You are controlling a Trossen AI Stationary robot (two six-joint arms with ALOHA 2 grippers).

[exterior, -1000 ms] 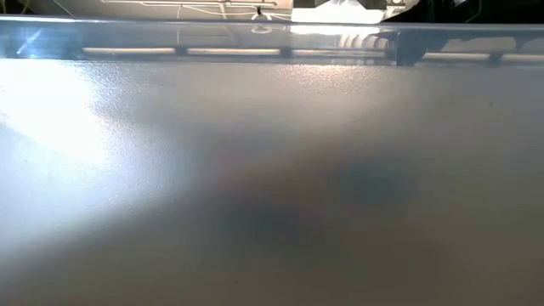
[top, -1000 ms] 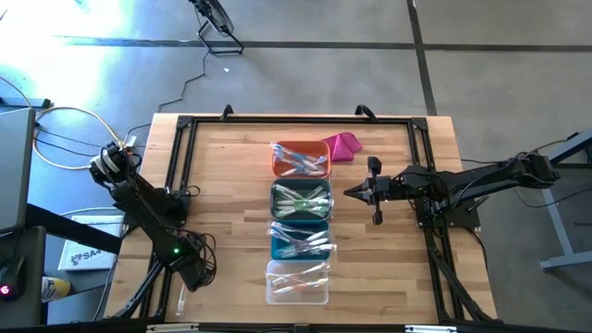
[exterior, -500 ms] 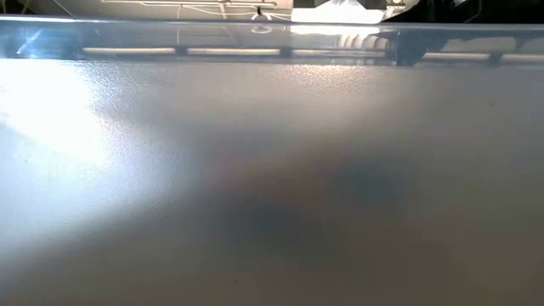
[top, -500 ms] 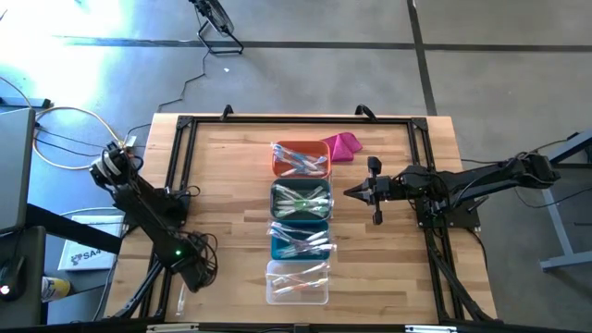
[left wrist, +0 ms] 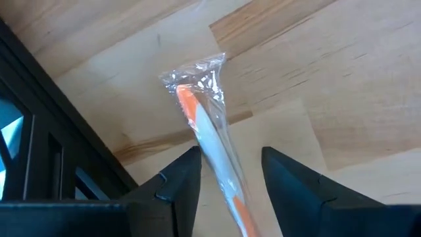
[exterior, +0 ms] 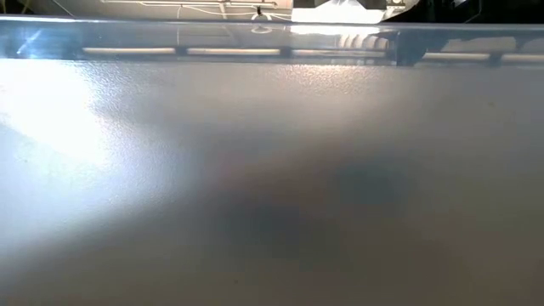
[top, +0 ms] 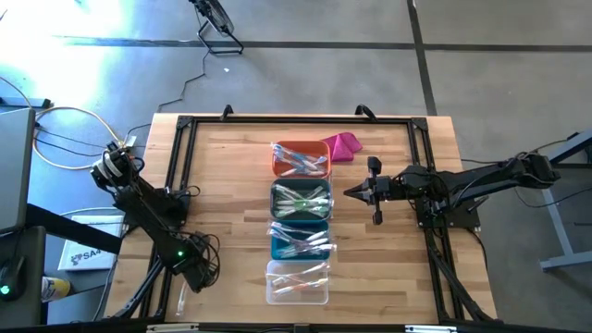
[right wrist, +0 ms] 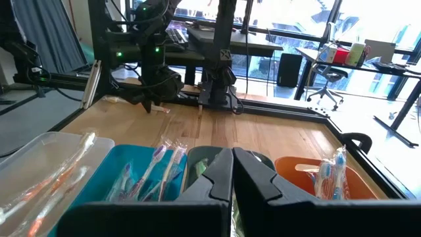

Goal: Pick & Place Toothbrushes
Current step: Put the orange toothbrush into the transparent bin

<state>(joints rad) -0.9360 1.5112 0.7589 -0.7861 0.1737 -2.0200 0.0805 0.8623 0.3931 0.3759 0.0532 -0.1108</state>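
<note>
The left gripper [left wrist: 227,174] is open around a light, slippery wrapped toothbrush [left wrist: 209,135]. Best to pinch the stiff middle. The right gripper [top: 372,191], at three o'clock of the bins [top: 289,152], is shut and empty.

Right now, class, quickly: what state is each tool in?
Left tool: open, straddling a wrapped toothbrush on the table.
Right tool: closed, holding nothing.

Wooden slatted table [top: 231,185]: four small rectangular plastic bins in a single row down its middle, touching end to end, wrapped toothbrushes [top: 301,200] inside each. Crumpled magenta cloth lump [top: 343,144] just beside the far end bin, toward the right arm. One wrapped toothbrush [left wrist: 209,135] on the boards at the near left corner.
</note>
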